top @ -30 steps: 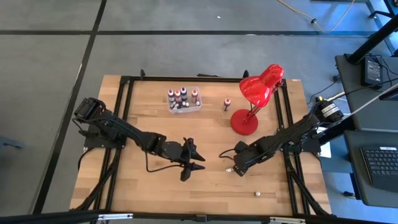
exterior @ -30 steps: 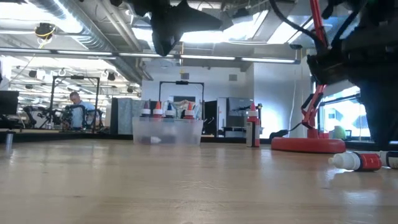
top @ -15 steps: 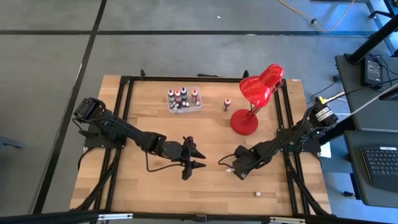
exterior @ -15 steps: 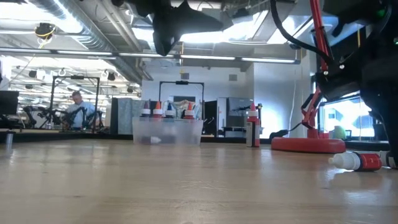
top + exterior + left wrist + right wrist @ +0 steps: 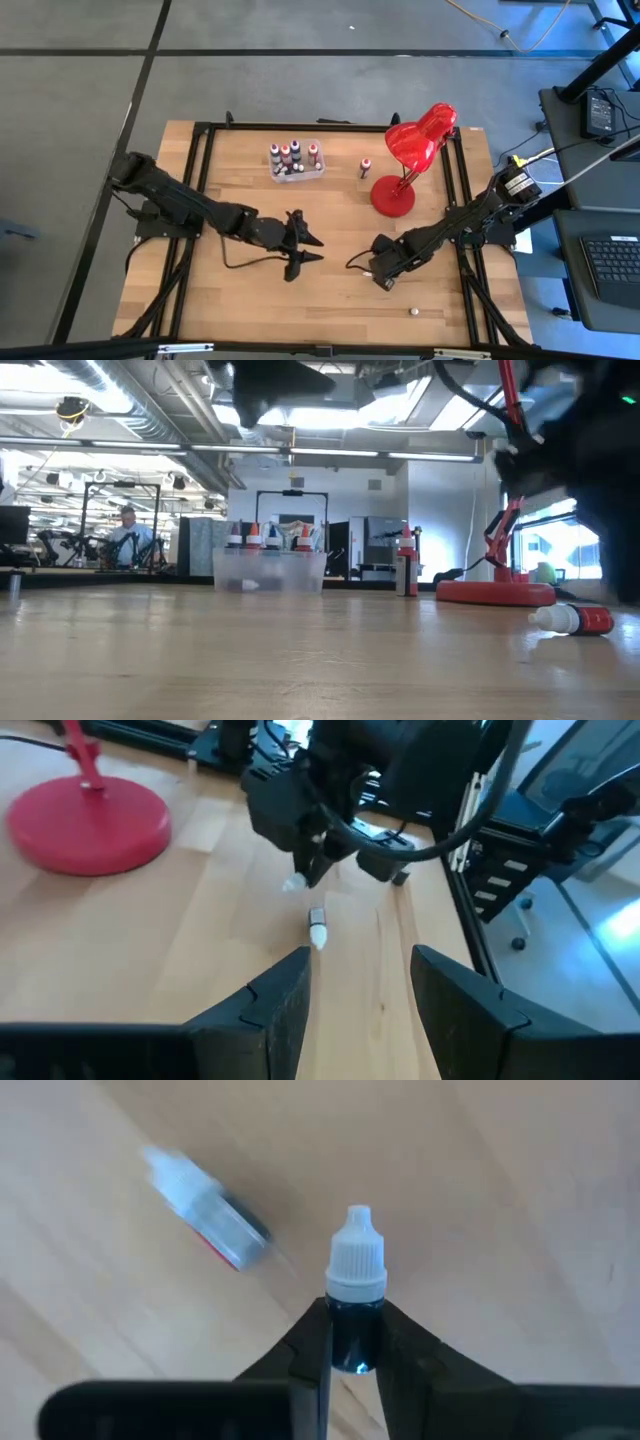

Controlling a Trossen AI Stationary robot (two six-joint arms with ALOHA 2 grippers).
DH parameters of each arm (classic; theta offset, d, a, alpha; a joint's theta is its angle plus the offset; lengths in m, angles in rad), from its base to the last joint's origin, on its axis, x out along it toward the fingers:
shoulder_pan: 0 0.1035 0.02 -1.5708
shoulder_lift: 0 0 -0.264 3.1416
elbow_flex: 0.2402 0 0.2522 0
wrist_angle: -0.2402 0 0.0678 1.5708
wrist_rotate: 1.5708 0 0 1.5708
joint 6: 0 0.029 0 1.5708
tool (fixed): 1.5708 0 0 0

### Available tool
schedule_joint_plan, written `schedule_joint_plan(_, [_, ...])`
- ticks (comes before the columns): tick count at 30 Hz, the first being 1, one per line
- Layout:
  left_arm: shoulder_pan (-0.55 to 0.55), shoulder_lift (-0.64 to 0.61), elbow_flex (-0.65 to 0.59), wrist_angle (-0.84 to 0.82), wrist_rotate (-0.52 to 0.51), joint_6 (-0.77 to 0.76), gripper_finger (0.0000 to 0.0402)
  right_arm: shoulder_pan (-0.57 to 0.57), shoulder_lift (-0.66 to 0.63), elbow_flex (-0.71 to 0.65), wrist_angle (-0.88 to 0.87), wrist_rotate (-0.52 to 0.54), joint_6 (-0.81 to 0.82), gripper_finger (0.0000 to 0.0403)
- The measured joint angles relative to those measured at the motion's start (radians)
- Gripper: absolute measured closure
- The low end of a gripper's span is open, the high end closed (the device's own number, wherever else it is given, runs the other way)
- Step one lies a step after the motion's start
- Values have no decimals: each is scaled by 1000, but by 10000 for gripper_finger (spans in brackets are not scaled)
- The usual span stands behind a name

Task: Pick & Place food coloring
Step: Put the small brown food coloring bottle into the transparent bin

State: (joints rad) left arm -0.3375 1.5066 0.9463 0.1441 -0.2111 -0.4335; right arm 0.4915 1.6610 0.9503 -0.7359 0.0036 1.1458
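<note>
My right gripper [image 5: 355, 1318] is shut on a small dark food coloring bottle [image 5: 355, 1285] with a white cap, right of the table's middle [image 5: 380, 272]. A second bottle [image 5: 205, 1215], red with a white cap, lies on its side on the wood just beside it [image 5: 317, 928]. My left gripper [image 5: 308, 248] hovers open and holding nothing at the table's middle, facing the right gripper. Several more bottles stand in a clear box [image 5: 296, 160] at the far edge. One bottle [image 5: 365, 167] stands alone to the right of the box. My right gripper pinches the bottle's dark body [image 5: 355, 1342] between its two fingers, just below the white cap [image 5: 357, 1252]. The fingers point straight down and grip across the bottle, so the cap sticks out to the side. The bottle looks lifted off the wood.
A red desk lamp [image 5: 410, 150] stands at the far right, with its round base [image 5: 393, 196] close behind the right arm. A small pale object [image 5: 411, 311] lies near the front edge. A black frame borders the table. Bare wood lies along the near half.
My right gripper has dipped a little toward the near edge and taken hold of one of the two bottles lying there. That bottle no longer lies on the wood in the low view. My left arm has drawn back slightly toward the table's left.
</note>
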Motion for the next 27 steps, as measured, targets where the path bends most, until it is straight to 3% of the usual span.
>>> schedule_joint_plan(10, [2, -339, 0, -383, -6, -19, 233, -163, 15, 247, 47, 91, -315, 340])
schedule_joint_plan(16, [-3, -520, 0, -517, -17, -16, 233, -298, 91, 390, 101, 101, -507, 338])
schedule_joint_plan(27, [-4, -607, 0, -609, -35, 62, 233, -452, 364, 662, 133, 19, -726, 337])
